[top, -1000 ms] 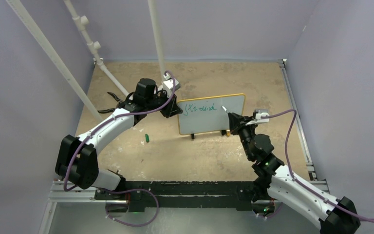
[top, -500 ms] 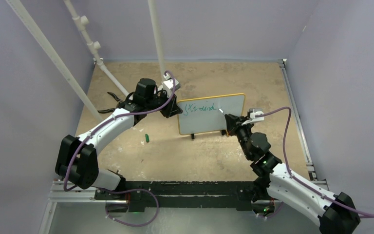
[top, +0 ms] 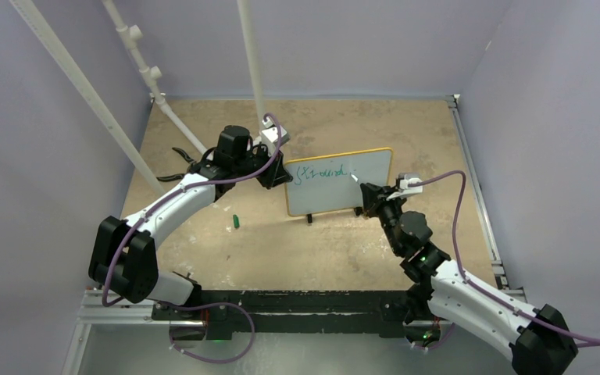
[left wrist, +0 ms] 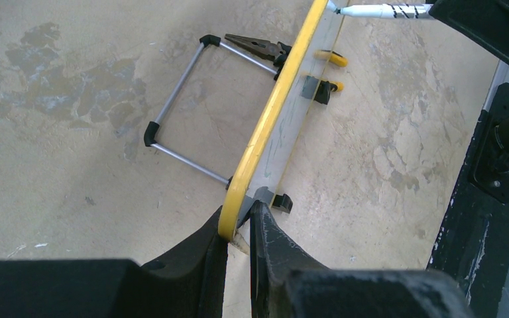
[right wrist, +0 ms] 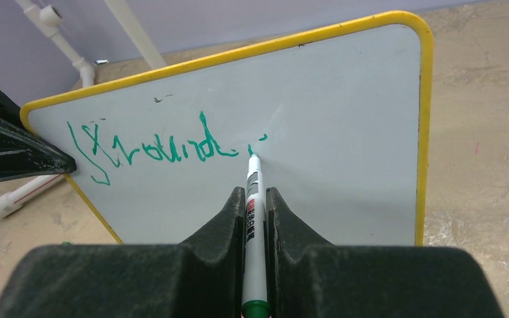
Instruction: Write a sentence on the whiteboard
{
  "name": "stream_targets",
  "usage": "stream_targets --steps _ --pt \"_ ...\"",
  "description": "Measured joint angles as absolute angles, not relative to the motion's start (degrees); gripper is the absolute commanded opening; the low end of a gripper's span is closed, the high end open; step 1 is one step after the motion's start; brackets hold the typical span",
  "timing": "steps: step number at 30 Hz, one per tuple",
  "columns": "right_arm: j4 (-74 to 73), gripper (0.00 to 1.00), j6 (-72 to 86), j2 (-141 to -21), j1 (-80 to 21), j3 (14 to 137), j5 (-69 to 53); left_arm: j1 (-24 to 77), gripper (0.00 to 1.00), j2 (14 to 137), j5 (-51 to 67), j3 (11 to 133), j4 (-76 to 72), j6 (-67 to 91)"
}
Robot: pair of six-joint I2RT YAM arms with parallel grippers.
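Note:
The whiteboard (top: 336, 197) stands upright on the table, yellow-framed, with the sentence (top: 322, 172) in green along its top left. My left gripper (top: 281, 176) is shut on the board's left edge; in the left wrist view its fingers (left wrist: 240, 212) pinch the yellow frame (left wrist: 265, 126) near the upper corner. My right gripper (top: 366, 191) is shut on a white marker (right wrist: 254, 179) with a green end. The marker tip touches the whiteboard (right wrist: 344, 132) just right of the green sentence (right wrist: 159, 149), below a small green dot.
A green marker cap (top: 235, 221) lies on the table left of the board. Black pliers (left wrist: 255, 46) and the board's wire stand (left wrist: 182, 99) lie behind it. White pipes (top: 144, 70) rise at the back left. Walls close in on three sides.
My right gripper has shifted slightly left and down with the marker, bringing its tip closer to the end of the green writing. The left arm and board have not moved.

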State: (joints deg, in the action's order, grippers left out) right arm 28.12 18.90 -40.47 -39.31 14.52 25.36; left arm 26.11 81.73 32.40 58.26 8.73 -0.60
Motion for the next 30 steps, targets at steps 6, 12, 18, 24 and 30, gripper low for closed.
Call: stream_targets --steps 6,12,18,24,30 --pt "26.98 0.0 18.79 -38.65 -39.29 14.52 25.43 26.11 0.0 81.73 32.38 58.26 8.78 -0.6" --pt "26.85 0.0 18.52 -34.63 -39.29 14.52 25.58 26.11 0.0 81.73 32.38 58.26 8.8 -0.6" --pt "26.65 0.0 18.52 -35.07 -39.29 14.55 26.0 26.11 0.0 81.73 32.38 58.26 8.82 -0.6" --pt "27.05 0.0 18.2 -36.8 -39.29 14.55 26.0 26.11 0.0 81.73 32.38 58.26 8.84 -0.6" --pt "27.97 0.0 17.89 -37.89 -39.29 14.63 26.39 26.11 0.0 81.73 32.38 58.26 8.86 -0.6"
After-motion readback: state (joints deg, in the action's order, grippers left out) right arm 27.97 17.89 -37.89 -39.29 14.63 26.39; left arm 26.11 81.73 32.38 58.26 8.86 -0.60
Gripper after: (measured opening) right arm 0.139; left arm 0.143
